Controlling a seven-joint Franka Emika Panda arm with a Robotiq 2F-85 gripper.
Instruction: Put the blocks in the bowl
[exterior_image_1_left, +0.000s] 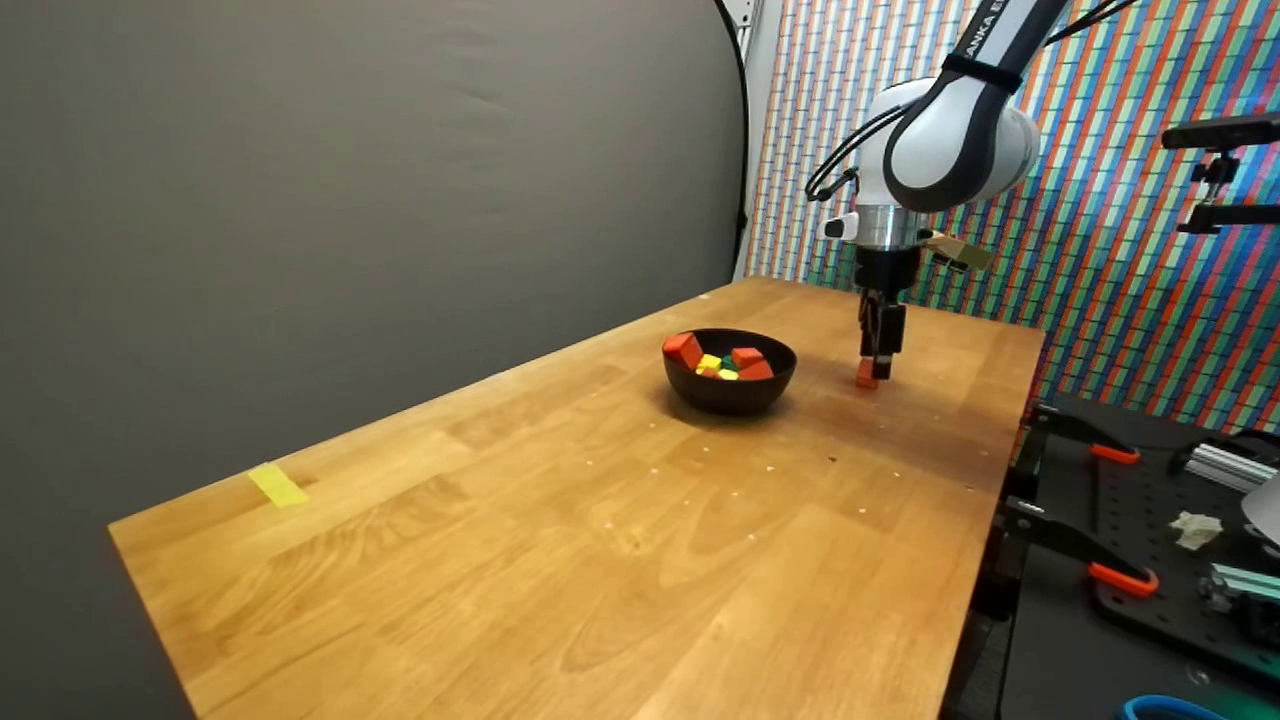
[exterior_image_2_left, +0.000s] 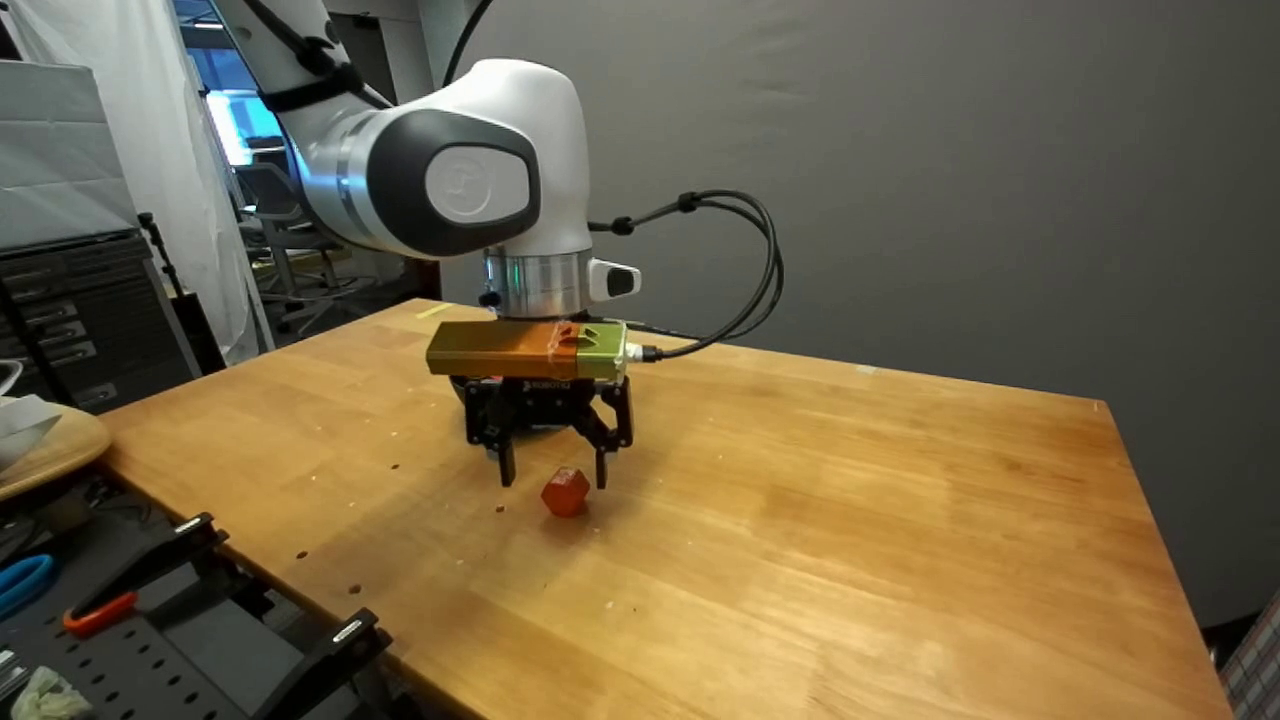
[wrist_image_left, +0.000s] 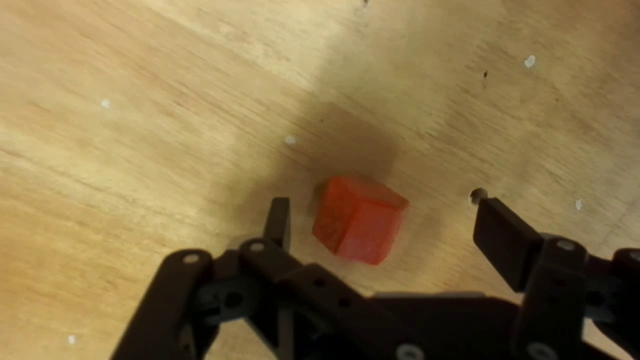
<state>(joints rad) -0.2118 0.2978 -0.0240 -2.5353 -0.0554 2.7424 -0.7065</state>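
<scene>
presently, black two-finger gripper (wrist_image_left: 384, 220) has jaws spread, pinching nothing; small red faceted block (wrist_image_left: 361, 220) on light-brown wooden table (wrist_image_left: 150, 165), between those jaws in wrist view. probably light, stiff, sturdy; pinch opposite flat faces, not corners. farther off: round black bowl (exterior_image_1_left: 730, 396), red, yellow and green blocks (exterior_image_1_left: 683, 350) inside.

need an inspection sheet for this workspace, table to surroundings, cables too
Surface: wooden table, pale specks, small hole.
Job's things: bowl holds red, yellow and green blocks; loose red block on the table.
Clutter: yellow tape at a table edge.
End effector: open; wrist view shows its fingers either side of the loose red block, gaps between.
Cables: black cables loop out beside the arm.
Surroundings: grey backdrop, multicoloured backdrop, dark bench with clamps.
</scene>
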